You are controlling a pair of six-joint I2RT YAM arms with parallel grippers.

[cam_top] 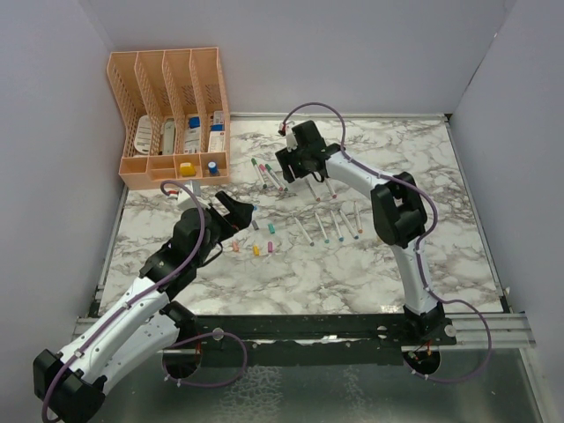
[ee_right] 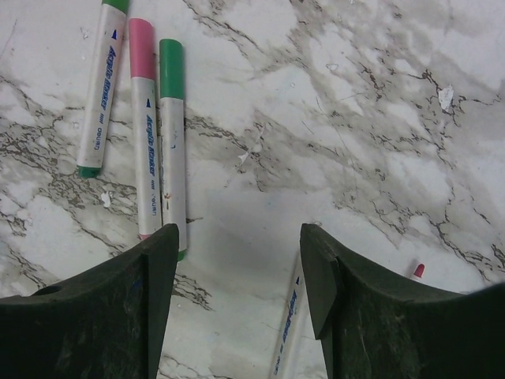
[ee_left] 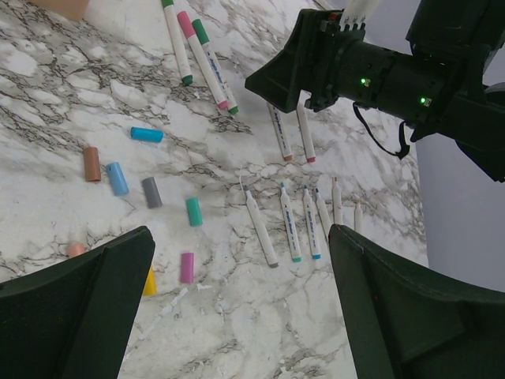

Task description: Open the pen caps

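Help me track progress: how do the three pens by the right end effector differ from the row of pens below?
The three pens wear green and pink caps; the row of pens is uncapped, tips bare. The three pens lie bunched; the row of pens, spaced apart. Both are white-barrelled.

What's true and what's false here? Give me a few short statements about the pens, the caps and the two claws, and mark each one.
1. Three capped pens lie side by side ahead of the right claw. True.
2. The right claw grips a pen. False: its jaws stand apart with nothing between them.
3. Loose caps lie on the table in front of the left claw. True.
4. The left claw is shut on a cap. False: it is wide open and empty.
5. The peach organiser stands at the table's near right corner. False: it stands at the far left corner.
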